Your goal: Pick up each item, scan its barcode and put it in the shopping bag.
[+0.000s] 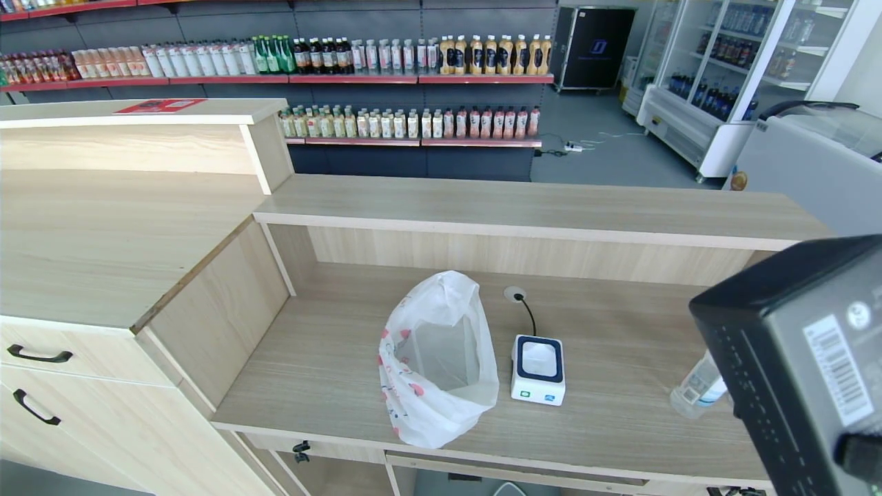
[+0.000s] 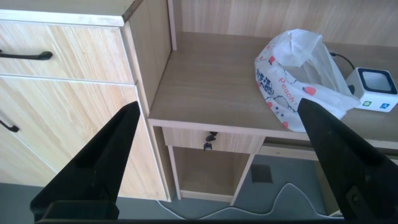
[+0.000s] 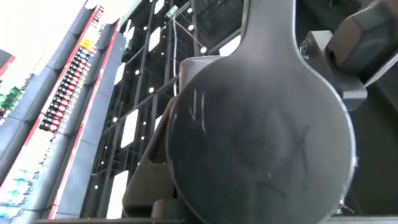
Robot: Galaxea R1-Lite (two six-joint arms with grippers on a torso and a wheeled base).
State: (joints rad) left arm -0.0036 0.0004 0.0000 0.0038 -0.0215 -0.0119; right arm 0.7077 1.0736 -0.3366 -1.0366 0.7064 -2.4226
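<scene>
A white shopping bag (image 1: 439, 358) with red print stands open on the lower wooden counter (image 1: 331, 372). Right beside it is a white barcode scanner (image 1: 538, 368) with a dark window facing up and a black cable. A clear plastic bottle (image 1: 697, 386) with a white and blue label leans at the counter's right end, partly hidden behind my right arm's black housing (image 1: 799, 358). My left gripper (image 2: 217, 104) is open and holds nothing; it hangs in front of the counter's left front corner, with the bag (image 2: 298, 68) and scanner (image 2: 375, 88) beyond it.
A raised wooden ledge (image 1: 537, 207) runs behind the counter, with a taller cabinet with black-handled drawers (image 1: 41, 358) to the left. Bottle shelves and fridges stand in the room behind. Bare counter lies left of the bag and between scanner and bottle.
</scene>
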